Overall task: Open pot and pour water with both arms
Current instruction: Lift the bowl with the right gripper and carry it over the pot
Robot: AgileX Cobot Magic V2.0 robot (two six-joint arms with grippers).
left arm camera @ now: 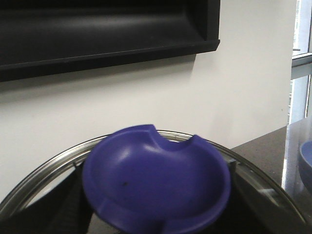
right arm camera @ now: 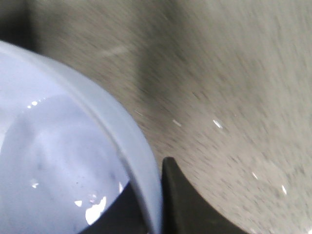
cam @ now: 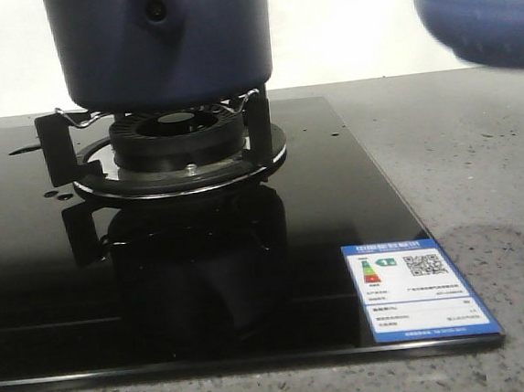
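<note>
The dark navy pot [cam: 162, 49] stands on the gas burner [cam: 179, 134], its side stub with a round hole [cam: 156, 13] facing me; its top is out of frame. My left gripper [left arm camera: 156, 192] is shut on the blue knob [left arm camera: 156, 170] of a glass lid with a metal rim [left arm camera: 44, 170], held in the air facing a white wall. My right gripper [right arm camera: 155, 204] is shut on the rim of a periwinkle-blue bowl [right arm camera: 58, 146], one finger inside and one finger [right arm camera: 187, 202] outside. The bowl [cam: 480, 7] hangs blurred at the upper right of the front view.
The burner sits on a black glass cooktop [cam: 336, 199] with a blue-and-white label [cam: 417, 288] at its front right corner. Grey speckled countertop [cam: 479, 159] lies to the right. The bowl's edge [left arm camera: 306, 165] shows in the left wrist view. A dark frame [left arm camera: 97, 34] hangs on the wall.
</note>
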